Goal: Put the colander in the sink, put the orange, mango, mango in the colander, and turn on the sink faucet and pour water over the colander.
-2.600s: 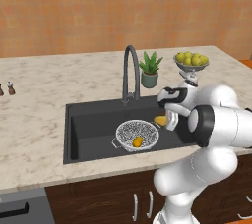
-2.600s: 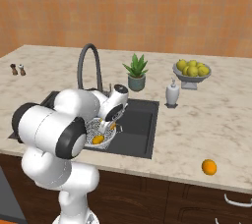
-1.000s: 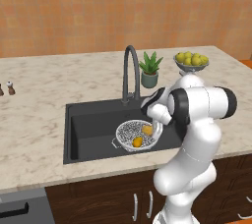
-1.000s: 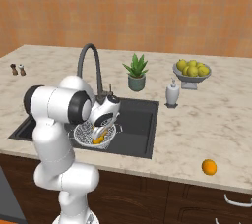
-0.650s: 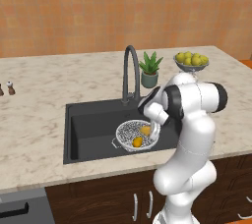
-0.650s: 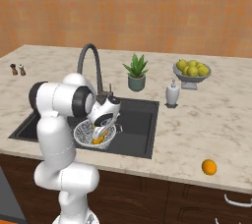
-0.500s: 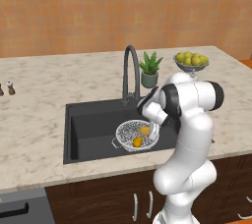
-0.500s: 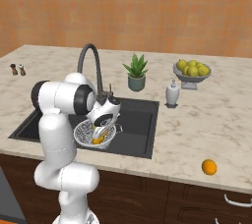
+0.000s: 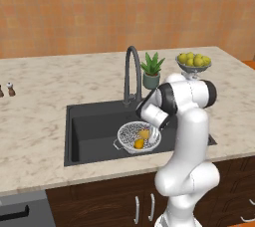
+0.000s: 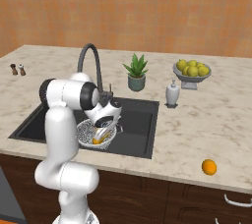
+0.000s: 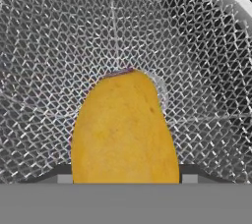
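Swung my arm down into the colander (image 9: 128,135) since before; gripper (image 11: 125,179) clutching a mango (image 11: 125,129). Best lower gently, then let go.

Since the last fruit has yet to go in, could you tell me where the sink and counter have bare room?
The left half of the matte black sink is bare, between its wall and the speckled mesh colander. Bare marble counter lies between the sink and the lone orange. It is crowded inside the colander, where the gripper holds a yellow-orange mango beside another fruit.
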